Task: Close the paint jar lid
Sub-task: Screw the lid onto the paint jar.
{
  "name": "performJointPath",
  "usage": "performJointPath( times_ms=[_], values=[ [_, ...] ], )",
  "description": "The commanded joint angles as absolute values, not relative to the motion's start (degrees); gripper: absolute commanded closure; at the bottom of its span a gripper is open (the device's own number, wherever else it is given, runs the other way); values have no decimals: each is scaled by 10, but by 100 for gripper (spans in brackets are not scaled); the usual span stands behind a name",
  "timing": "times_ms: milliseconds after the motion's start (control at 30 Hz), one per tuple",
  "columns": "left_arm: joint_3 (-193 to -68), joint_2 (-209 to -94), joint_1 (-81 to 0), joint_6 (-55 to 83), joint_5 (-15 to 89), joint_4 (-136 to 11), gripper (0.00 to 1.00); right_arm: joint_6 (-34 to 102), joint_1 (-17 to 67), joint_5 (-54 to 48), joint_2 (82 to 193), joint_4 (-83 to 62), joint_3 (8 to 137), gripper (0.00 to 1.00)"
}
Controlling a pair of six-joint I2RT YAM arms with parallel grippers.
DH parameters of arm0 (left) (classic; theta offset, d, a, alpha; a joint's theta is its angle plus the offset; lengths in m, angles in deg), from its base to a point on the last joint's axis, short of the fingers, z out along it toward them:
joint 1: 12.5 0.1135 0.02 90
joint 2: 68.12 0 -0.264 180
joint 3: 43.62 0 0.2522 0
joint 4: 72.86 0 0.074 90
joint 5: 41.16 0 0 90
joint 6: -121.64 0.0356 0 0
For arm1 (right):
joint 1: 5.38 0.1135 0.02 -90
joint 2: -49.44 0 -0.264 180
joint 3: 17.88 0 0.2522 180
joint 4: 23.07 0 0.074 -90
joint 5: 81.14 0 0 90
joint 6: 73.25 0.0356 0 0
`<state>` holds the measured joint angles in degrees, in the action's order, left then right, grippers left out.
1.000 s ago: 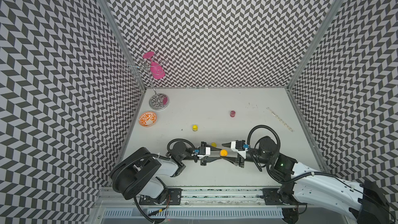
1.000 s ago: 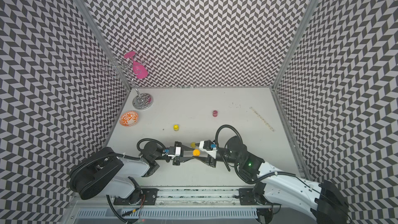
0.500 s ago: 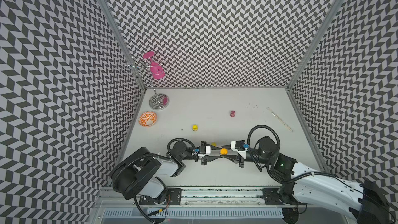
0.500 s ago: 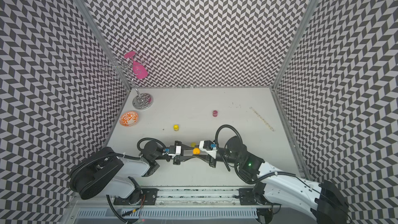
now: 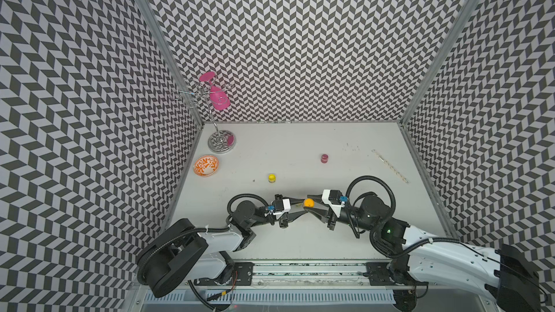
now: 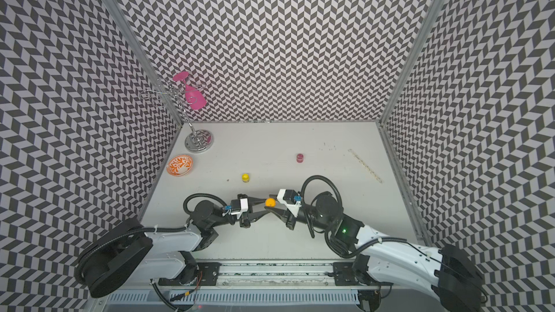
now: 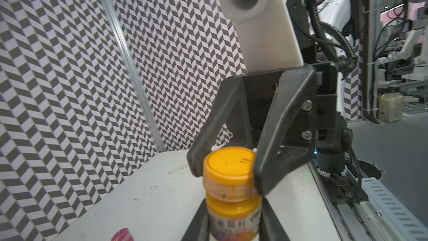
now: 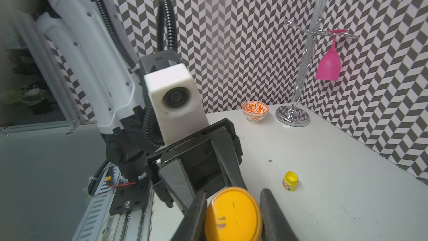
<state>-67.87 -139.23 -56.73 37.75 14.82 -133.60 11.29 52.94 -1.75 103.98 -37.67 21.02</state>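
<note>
Progress looks late: near the front edge of the white tabletop point(image 5: 309, 244), the small orange plastic paint jar point(image 7: 231, 209) is clamped at its body by the left fingers point(image 7: 196, 226), and its round orange lid point(image 7: 228, 165) sits on the neck, pinched between the right fingers point(image 7: 278, 149). Whether it is fully tight I cannot tell; final tightening and release seem left. Farther back stands a small yellow jar point(image 5: 271, 177).
</note>
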Motion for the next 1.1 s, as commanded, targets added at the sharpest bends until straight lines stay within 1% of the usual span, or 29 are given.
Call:
performJointPath(
  times_ms=[0, 167, 267, 367, 500, 667, 700, 767, 800, 833, 900, 967, 1000, 1067],
  values=[
    [-690, -1338, -583, 374, 288, -1363, 75, 186, 552, 98, 1081, -358, 187, 83],
    [-709, -1319, -584, 376, 445, -1337, 75, 262, 599, 235, 1160, -346, 223, 84],
    [-723, -1321, -591, 389, 542, -1328, 75, 313, 623, 309, 1227, -309, 271, 85],
    [-732, -1331, -597, 414, 623, -1349, 76, 363, 650, 383, 1288, -276, 313, 86],
    [-740, -1345, -599, 432, 693, -1367, 76, 409, 668, 397, 1321, -296, 323, 86],
    [-734, -1366, -599, 437, 716, -1374, 76, 421, 676, 413, 1311, -299, 314, 80],
    [-730, -1370, -599, 435, 717, -1381, 76, 421, 676, 415, 1306, -300, 310, 77],
    [-727, -1378, -599, 432, 716, -1388, 76, 421, 676, 417, 1298, -301, 305, 68],
    [-727, -1381, -599, 430, 715, -1386, 76, 420, 676, 418, 1295, -299, 303, 59],
    [-727, -1384, -600, 428, 713, -1385, 76, 420, 676, 418, 1292, -300, 301, 46],
    [-728, -1389, -599, 426, 710, -1377, 76, 418, 676, 421, 1280, -302, 294, 33],
    [-729, -1396, -599, 423, 710, -1369, 76, 418, 677, 423, 1263, -312, 279, 18],
    [-729, -1401, -599, 422, 711, -1366, 76, 419, 677, 424, 1253, -313, 272, 14],
    [-723, -1411, -599, 422, 707, -1364, 75, 422, 677, 426, 1235, -308, 263, 12]
  ],
)
